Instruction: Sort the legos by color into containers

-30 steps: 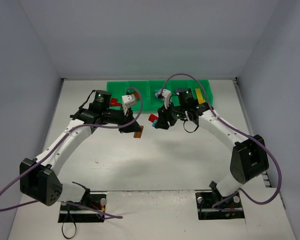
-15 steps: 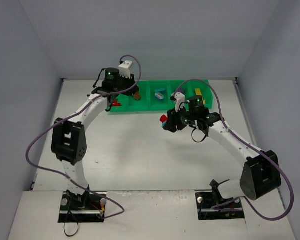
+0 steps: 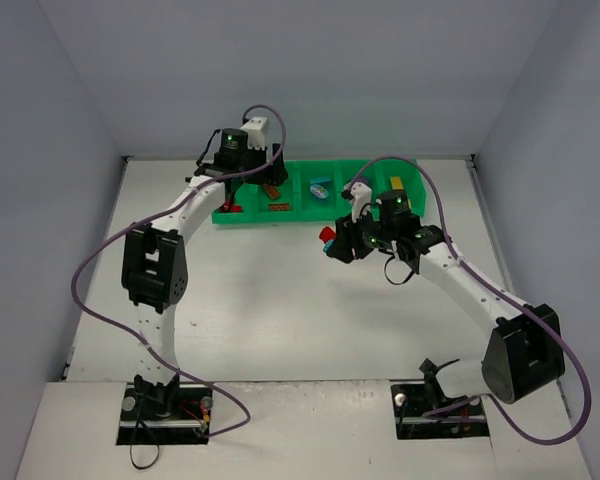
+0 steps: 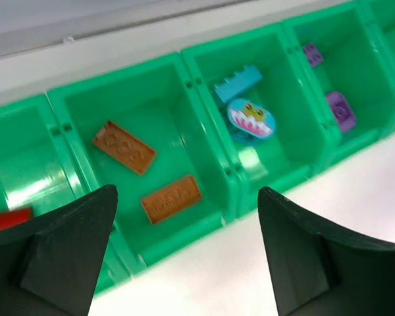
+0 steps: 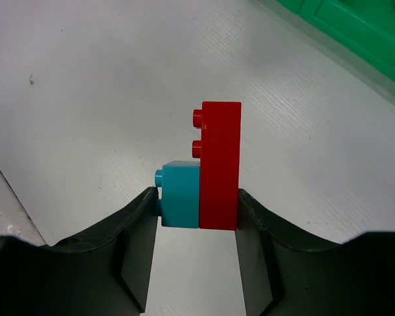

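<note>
**Left end effector [image 4: 185, 197] spread wide over the green tray [image 4: 207, 115]; right end effector [image 5: 196, 214] clamped on a red brick [image 5: 219, 174] that has a small cyan brick [image 5: 180, 203] stuck to its side.**
Two brown bricks [image 4: 124, 147] lie in the tray's second compartment from the left, below the parted left fingers. A red piece [image 4: 10, 218] sits in the first compartment. A loose cyan brick [image 4: 237, 83] and a round face piece [image 4: 250, 118] are in the third, and two purple bricks [image 4: 340, 110] in the fourth. The clamped pair hangs above the white bench [image 5: 85, 79], near the tray's front wall.

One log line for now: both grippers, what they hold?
left gripper open above green plastic tray, over two brown plastic bricks | right gripper shut on red plastic brick plus cyan plastic brick, over white table
</note>
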Controlling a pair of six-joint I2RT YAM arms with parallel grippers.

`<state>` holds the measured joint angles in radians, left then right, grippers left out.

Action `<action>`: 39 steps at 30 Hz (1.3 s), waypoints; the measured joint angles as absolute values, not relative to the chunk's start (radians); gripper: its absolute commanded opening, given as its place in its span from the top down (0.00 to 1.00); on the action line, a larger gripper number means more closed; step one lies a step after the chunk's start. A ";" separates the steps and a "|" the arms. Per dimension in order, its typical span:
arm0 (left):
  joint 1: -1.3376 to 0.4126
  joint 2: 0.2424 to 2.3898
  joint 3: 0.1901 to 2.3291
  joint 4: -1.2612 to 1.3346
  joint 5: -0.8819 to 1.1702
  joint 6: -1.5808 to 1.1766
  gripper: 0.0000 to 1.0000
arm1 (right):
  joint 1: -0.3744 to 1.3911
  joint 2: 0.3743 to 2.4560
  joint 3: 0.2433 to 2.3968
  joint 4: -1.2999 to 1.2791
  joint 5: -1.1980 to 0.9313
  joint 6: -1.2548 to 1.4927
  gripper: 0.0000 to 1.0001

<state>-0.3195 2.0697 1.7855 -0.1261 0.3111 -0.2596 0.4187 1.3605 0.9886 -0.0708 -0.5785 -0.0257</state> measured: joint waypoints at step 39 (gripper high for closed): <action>-0.384 1.530 1.359 -0.585 0.912 -0.410 0.43 | 0.677 1.425 1.133 -0.064 -0.627 -0.298 1.00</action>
<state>-0.3836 1.5299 1.3594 -0.5850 0.9119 -0.4095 0.6765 1.4254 1.1332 -0.0635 -0.6270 -0.2977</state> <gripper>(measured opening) 0.574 0.423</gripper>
